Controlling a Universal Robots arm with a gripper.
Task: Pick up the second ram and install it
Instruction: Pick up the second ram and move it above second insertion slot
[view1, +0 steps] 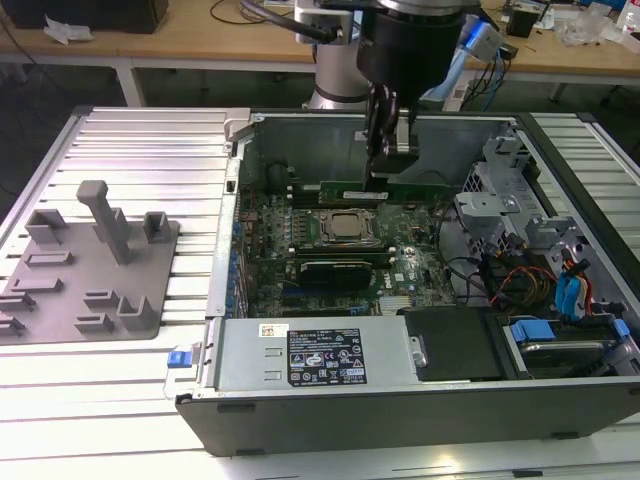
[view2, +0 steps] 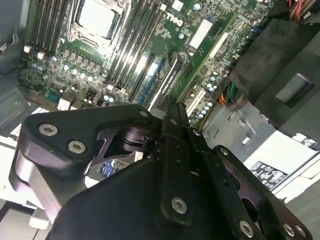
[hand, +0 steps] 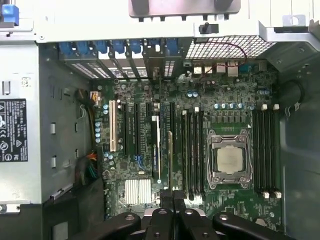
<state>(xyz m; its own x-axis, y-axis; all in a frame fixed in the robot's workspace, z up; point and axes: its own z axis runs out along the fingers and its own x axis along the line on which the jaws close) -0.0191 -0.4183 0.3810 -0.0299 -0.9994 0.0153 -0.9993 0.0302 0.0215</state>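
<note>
Tool (view1: 384, 178) clamped shut on the second ram (view1: 425, 187) at mid-length. Stick is level and edge-down inside the open PC case (view1: 400, 425), over the mobo slots by the CPU (view1: 345, 228) — prob. to line up w/ a slot.

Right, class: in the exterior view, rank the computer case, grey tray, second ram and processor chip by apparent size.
1. computer case
2. grey tray
3. second ram and processor chip: unsure, since the ram looks longer and the chip wider.
</note>
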